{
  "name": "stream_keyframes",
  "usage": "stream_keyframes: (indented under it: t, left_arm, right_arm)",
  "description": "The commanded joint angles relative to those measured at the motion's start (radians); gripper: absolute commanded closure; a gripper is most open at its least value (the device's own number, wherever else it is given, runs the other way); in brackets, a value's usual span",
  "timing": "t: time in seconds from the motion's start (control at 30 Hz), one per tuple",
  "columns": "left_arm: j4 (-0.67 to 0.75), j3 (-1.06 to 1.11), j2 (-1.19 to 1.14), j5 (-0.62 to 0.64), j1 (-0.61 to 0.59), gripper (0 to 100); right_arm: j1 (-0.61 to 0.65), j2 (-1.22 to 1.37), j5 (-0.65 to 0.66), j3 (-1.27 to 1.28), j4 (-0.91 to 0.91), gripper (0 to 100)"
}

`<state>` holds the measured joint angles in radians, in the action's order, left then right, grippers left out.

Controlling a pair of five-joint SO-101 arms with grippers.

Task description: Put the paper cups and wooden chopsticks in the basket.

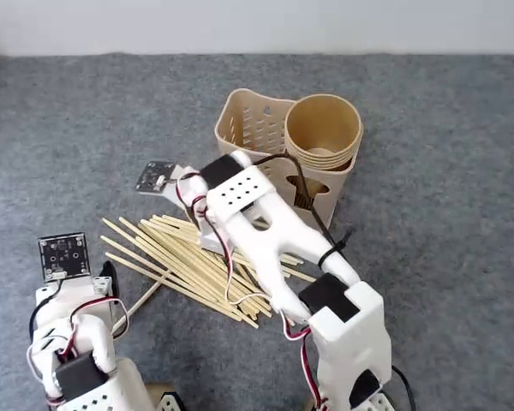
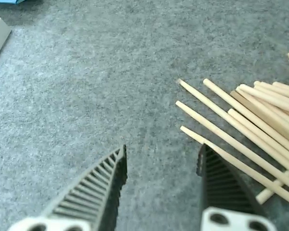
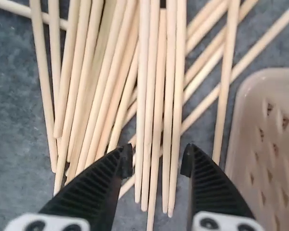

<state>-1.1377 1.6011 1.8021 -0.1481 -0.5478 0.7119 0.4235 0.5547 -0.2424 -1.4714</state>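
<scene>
The right gripper (image 3: 156,161) is hanging open directly over the wooden chopsticks (image 1: 176,257). Its two black ribbed fingers (image 3: 98,185) are spreading apart with several sticks showing in the gap between them. It is holding nothing, and I cannot tell whether the fingertips are touching the sticks. The right arm (image 1: 274,248) is stretching from the near right of the scene toward the far left, passing above the right end of the pile.

The left gripper (image 2: 162,150) is also standing open and empty. It is hovering above bare grey carpet (image 2: 111,86) at the near left, just left of the pile's pointed tips.

The chopsticks are lying loose on the carpet in a rough fan, most of them running from far left to near right. One single stick (image 1: 142,300) is lying crosswise at the pile's near-left edge, close to the left arm.

The basket (image 1: 244,124) is standing upright on the far side, just beyond the pile and to its right. Its slotted wall is showing right beside the right gripper. The paper cups (image 1: 324,128) are sitting nested in one stack, mouths up, in the right part of the basket. Their rims are rising above the basket's rim.
</scene>
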Motion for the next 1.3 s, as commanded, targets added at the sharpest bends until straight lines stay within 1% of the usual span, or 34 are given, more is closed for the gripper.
stream_keyframes:
  t: [0.0, 0.2, 0.53, 0.6, 0.7, 0.77, 1.13, 1.27]
  left_arm:
    - [0.023, -0.010, 0.018, -0.009, -0.005, 77]
    - [0.023, -0.008, 0.018, -0.009, -0.005, 77]
    - [0.023, -0.008, 0.018, -0.009, -0.005, 77]
    - [0.023, -0.008, 0.018, -0.009, -0.003, 77]
    - [0.023, -0.008, 0.018, -0.009, -0.003, 77]
    - [0.023, -0.008, 0.018, -0.009, -0.003, 77]
    - [0.023, -0.008, 0.018, -0.009, -0.003, 77]
    - [0.023, -0.008, 0.018, -0.009, -0.003, 77]
  right_arm:
    - [0.028, 0.007, 0.012, -0.008, 0.042, 81.5]
    - [0.035, 0.081, 0.011, -0.009, 0.128, 81.5]
    - [0.041, 0.163, 0.012, -0.012, 0.203, 81.6]
    - [0.041, 0.176, 0.012, -0.012, 0.206, 84.9]
    - [0.042, 0.182, 0.012, -0.012, 0.208, 93.5]
    - [0.044, 0.182, 0.012, -0.012, 0.208, 97.2]
    - [0.041, 0.173, 0.014, -0.012, 0.197, 98.2]
    - [0.038, 0.111, 0.014, -0.012, 0.176, 99.0]
